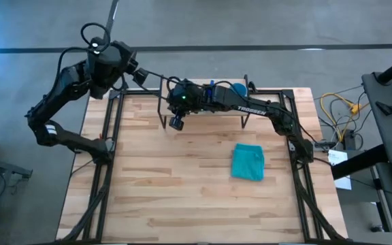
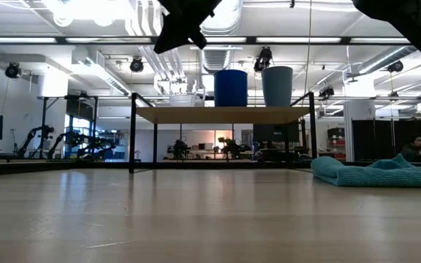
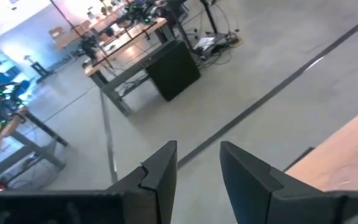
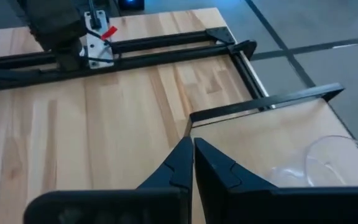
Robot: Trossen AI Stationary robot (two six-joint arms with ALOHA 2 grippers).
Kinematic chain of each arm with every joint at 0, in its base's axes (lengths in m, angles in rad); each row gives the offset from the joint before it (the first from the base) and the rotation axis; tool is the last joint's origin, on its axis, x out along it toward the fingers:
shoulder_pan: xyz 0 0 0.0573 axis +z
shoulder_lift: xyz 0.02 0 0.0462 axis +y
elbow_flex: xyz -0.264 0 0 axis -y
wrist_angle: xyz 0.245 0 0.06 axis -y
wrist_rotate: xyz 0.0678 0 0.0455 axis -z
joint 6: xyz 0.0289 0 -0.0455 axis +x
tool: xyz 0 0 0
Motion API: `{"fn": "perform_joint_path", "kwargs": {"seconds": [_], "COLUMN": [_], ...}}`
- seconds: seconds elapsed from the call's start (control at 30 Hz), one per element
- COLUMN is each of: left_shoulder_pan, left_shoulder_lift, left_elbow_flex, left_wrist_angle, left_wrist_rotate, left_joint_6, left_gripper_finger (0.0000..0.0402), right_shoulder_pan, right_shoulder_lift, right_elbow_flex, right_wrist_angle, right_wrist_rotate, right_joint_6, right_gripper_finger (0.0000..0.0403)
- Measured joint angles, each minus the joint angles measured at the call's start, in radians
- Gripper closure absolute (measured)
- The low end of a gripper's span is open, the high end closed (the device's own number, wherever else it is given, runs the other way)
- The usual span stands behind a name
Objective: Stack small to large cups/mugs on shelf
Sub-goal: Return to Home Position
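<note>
The light-wood shelf (image 2: 221, 115) on black legs stands at the table's far edge. Side by side on it stand the clear cup (image 2: 181, 99), the deep blue mug (image 2: 230, 88) and the light blue cup (image 2: 277, 86), each on its base. My right gripper (image 1: 173, 120) is shut and hovers above the shelf's left end, its fingers (image 4: 191, 163) over the shelf's corner (image 4: 194, 118). The clear cup (image 4: 329, 163) sits just beside them, apart from them. My left gripper (image 1: 141, 76) is open and raised beyond the table's far left corner, its own view (image 3: 197, 171) facing the floor.
A folded teal cloth (image 1: 248, 162) lies on the table right of centre, also low on the right in the low view (image 2: 378, 172). Black frame rails (image 4: 135, 46) run along the table's edges. Bare wooden tabletop (image 1: 175, 184) spreads in front of the shelf.
</note>
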Motion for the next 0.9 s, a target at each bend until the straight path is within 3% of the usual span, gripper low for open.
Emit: {"fn": "perform_joint_path", "kwargs": {"seconds": [0.1, 0.23, 0.53, 0.7, 0.9], "left_shoulder_pan": [0.000, -0.005, -0.035, -0.044, -0.057], "left_shoulder_lift": [0.001, 0.027, 0.144, 0.150, 0.136], "left_elbow_flex": [-0.001, -0.006, -0.017, -0.017, -0.017], "left_wrist_angle": [0.007, 0.007, -0.007, -0.005, -0.002], "left_wrist_rotate": [0.043, 0.215, 0.250, 0.268, 0.330], "left_joint_6": [-0.014, -0.074, -0.077, -0.073, -0.081], "left_gripper_finger": [0.0292, 0.0292, 0.0325, 0.0351, 0.0355], "right_shoulder_pan": [0.007, 0.012, 0.012, 0.011, 0.008], "right_shoulder_lift": [-0.005, -0.029, -0.094, -0.096, -0.096], "right_elbow_flex": [0.007, 0.007, 0.006, 0.008, 0.010], "right_wrist_angle": [-0.012, 0.026, 0.009, -0.012, 0.019], "right_wrist_rotate": [0.001, 0.000, 0.000, 0.000, 0.000], "right_joint_6": [-0.001, -0.021, -0.022, -0.016, -0.023], "right_gripper_finger": [0.0394, 0.0394, 0.0394, 0.0394, 0.0377]}}
